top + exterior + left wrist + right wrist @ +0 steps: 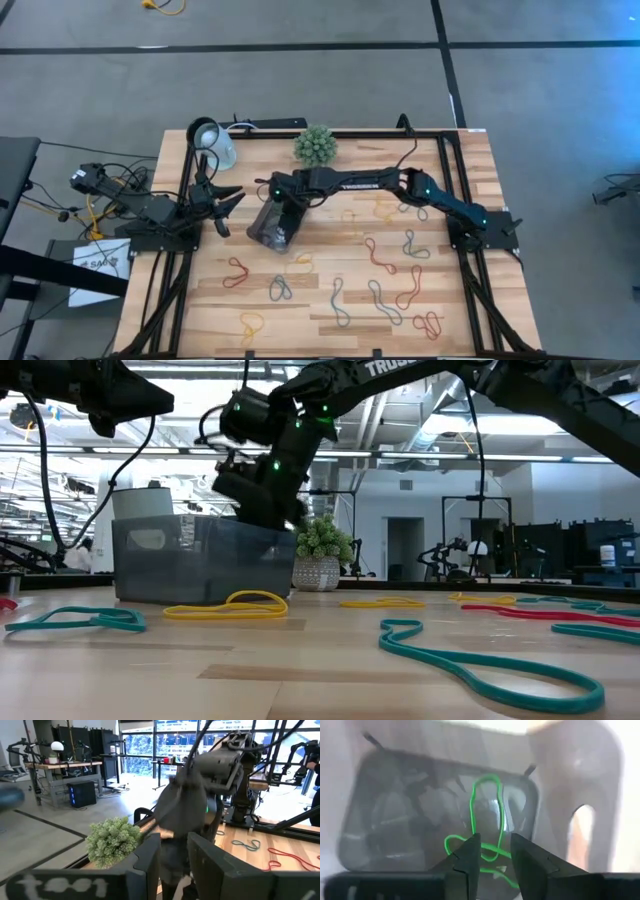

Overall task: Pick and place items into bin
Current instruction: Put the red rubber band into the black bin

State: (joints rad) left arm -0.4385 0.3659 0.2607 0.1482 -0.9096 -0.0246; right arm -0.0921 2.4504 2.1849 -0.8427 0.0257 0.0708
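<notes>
The dark translucent bin (268,230) sits on the table left of centre. My right gripper (282,205) reaches across from the right and points down over it, open by a narrow gap (495,854). A green loop (487,815) lies on the bin floor (395,820) below the fingers. In the low view the right gripper (262,500) dips to the bin's rim (200,525). Several more loops lie on the wood, among them red (380,255), teal (340,302) and yellow (250,323) ones. My left gripper (228,200) waits open at the left edge. My right gripper points down into the bin from above. One strand of the green loop (492,849) runs across the gap between its fingertips. The fingers do not touch it.
A spiky green plant ball (315,145) stands at the far edge, just behind the bin. A white lamp head (212,140) is at the far left corner. Loops litter the near and right parts of the table. A black frame (455,180) runs along the table's sides.
</notes>
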